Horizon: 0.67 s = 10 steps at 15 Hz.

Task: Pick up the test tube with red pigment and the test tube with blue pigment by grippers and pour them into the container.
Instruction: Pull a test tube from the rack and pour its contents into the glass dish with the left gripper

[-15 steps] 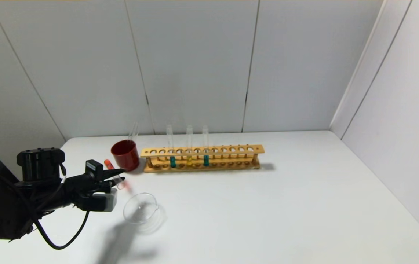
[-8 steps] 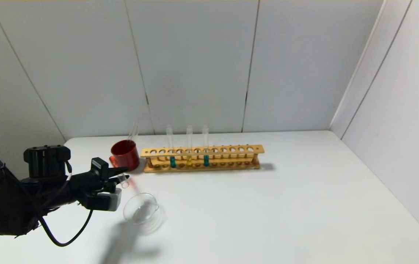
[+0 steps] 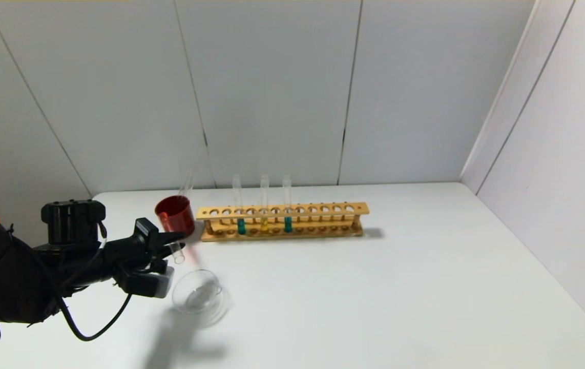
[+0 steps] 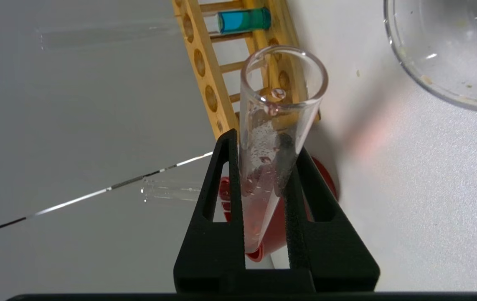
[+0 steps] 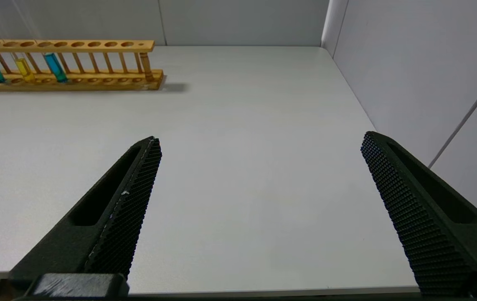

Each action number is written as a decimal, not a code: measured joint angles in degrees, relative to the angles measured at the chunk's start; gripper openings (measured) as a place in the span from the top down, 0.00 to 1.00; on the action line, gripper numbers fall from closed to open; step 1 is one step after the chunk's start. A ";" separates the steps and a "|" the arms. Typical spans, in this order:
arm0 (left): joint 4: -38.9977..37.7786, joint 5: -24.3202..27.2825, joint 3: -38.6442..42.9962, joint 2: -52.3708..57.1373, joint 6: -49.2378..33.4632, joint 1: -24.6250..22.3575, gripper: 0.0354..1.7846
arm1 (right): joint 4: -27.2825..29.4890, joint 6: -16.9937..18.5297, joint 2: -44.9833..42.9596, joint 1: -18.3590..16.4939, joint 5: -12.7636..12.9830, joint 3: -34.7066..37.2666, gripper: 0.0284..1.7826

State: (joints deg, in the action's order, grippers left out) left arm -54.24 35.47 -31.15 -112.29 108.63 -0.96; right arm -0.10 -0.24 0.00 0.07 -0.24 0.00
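The red tube sits clamped between the fingers of the left gripper, lying nearly level with its open mouth pointing toward the dish. Against the pictures from a second ago, the orange-red end that showed plainly above the gripper's fingers in the head view is now in front of the red cup, and the mouth has moved slightly closer to the dish rim. In the wrist view only a thin reddish film and droplets cling inside the glass, with a pool at the closed end near the bottom of the frame. I judge the tilt has begun but the pour has not: the dish looks free of red, and the mouth appears just short of its rim, up and to the left of it in the head view.

The right gripper hangs with its fingers wide apart over bare table, away from the work.

The rack stands at the centre of the head view with two teal tubes, one at, the other at, and a yellow tube between them. The red cup stands just left of the rack.
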 joint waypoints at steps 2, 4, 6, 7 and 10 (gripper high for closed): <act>0.05 0.07 -0.07 0.00 0.79 0.45 0.84 | 0.00 0.00 0.00 0.00 0.02 0.00 0.02; 0.00 0.00 -0.30 -0.04 0.82 1.04 0.84 | 0.02 0.00 0.00 -0.02 0.02 0.00 0.02; 0.00 0.00 -0.51 -0.20 0.82 1.29 0.84 | 0.02 0.02 0.00 0.00 0.00 0.00 0.02; 0.00 0.02 -0.52 -0.26 0.82 1.29 0.84 | 0.02 0.02 0.00 0.00 0.00 0.00 0.02; -0.01 -0.06 -0.88 -0.63 0.82 1.38 0.84 | 0.00 0.00 0.00 0.02 0.00 0.00 0.02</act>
State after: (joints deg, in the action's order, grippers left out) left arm -54.25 35.41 -32.02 -112.92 109.45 0.41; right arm -0.10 -0.24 0.00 0.10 -0.24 0.00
